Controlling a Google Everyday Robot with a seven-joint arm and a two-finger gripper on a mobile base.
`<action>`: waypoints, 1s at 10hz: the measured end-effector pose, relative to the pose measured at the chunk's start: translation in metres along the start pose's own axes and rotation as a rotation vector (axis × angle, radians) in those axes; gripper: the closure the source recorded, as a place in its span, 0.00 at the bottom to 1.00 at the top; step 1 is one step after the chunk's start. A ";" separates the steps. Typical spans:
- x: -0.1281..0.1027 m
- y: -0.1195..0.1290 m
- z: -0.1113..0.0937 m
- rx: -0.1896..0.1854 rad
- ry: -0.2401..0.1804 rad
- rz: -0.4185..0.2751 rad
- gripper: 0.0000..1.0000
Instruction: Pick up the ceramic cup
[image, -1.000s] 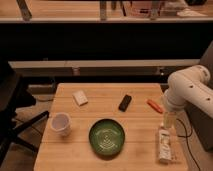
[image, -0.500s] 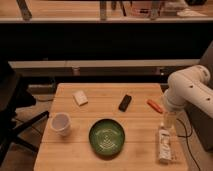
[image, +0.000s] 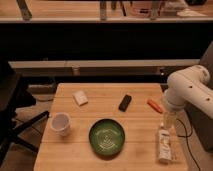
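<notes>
Near the left edge of the surface (image: 102, 97) stands the ceramic cup (image: 60, 123), untouched, left of the green bowl (image: 107, 136). Well apart, at the right edge, the hand (image: 168, 120) hangs wide and empty. The whole approach and grasp remain.

Wooden table (image: 75, 156), clock read from its centre.
- Dark green patterned bowl (image: 107, 136): 6 o'clock.
- Small pale block (image: 79, 97): 10 o'clock.
- Flat black object (image: 125, 102): 1 o'clock.
- Orange object (image: 155, 105): 2 o'clock, near the edge.
- Bottle with a white label: 4 o'clock, lying lengthwise.
- Black chair (image: 12, 107): off the table, 9 o'clock.
</notes>
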 end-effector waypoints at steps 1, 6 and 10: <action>-0.016 -0.002 -0.003 0.005 0.003 -0.039 0.20; -0.054 -0.008 -0.014 0.028 0.024 -0.163 0.20; -0.092 -0.014 -0.021 0.049 0.038 -0.269 0.20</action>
